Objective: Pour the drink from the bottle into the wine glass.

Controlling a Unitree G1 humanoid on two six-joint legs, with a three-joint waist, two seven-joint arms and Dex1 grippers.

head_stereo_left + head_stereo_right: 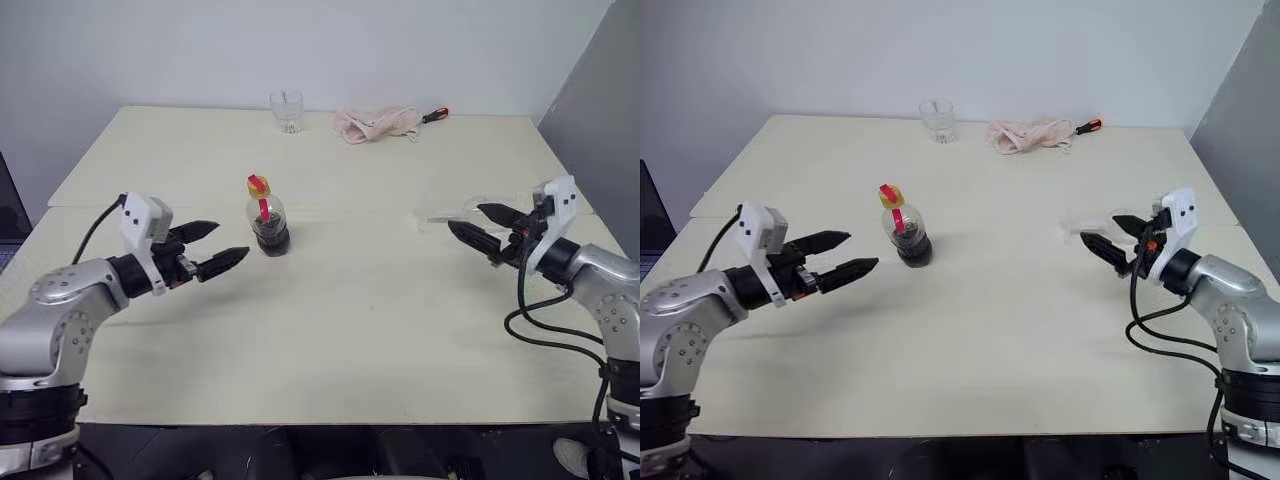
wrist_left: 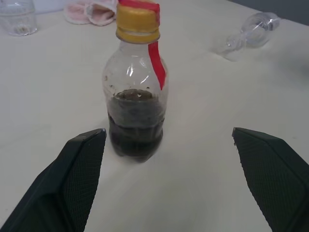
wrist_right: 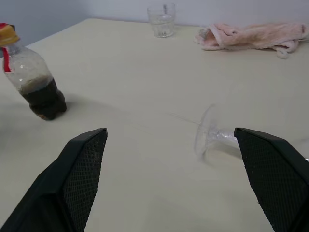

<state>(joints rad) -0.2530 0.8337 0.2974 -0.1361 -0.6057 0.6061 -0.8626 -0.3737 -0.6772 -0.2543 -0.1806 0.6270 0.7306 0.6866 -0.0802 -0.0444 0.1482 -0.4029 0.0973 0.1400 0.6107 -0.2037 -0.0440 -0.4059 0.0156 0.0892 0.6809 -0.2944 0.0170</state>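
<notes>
Pale cream table (image 1: pixel 330 330) against a plain white wall, grey panel at the right edge. Bottle (image 1: pixel 267 217) stands upright mid-table, long axis vertical, yellow-red cap on top, red label strip running down the neck; dark drink (image 2: pixel 135 123) fills roughly the lower half. Left gripper (image 1: pixel 218 248) sits just left of the bottle, fingers spread wide, holding nothing, aimed toward it, not touching. Wine glass (image 3: pixel 217 136) lies on its side at the right of the table, long axis flat along the surface; flat foot faces the table middle, bowl points toward the right edge. Right gripper (image 1: pixel 478 224) hovers at the glass, fingers parted wide and empty; contact can't be told.

Far edge: short clear tumbler (image 1: pixel 287 111), crumpled pink cloth (image 1: pixel 377 123), red-handled screwdriver (image 1: pixel 434 116) just beside the cloth.

Left wrist view shows foam specks above the drink and the glass bowl (image 2: pixel 260 23) clearly; head views leave the glass a faint glint. Right wrist view shows the foot disc edge-on with the stem running behind the finger.
</notes>
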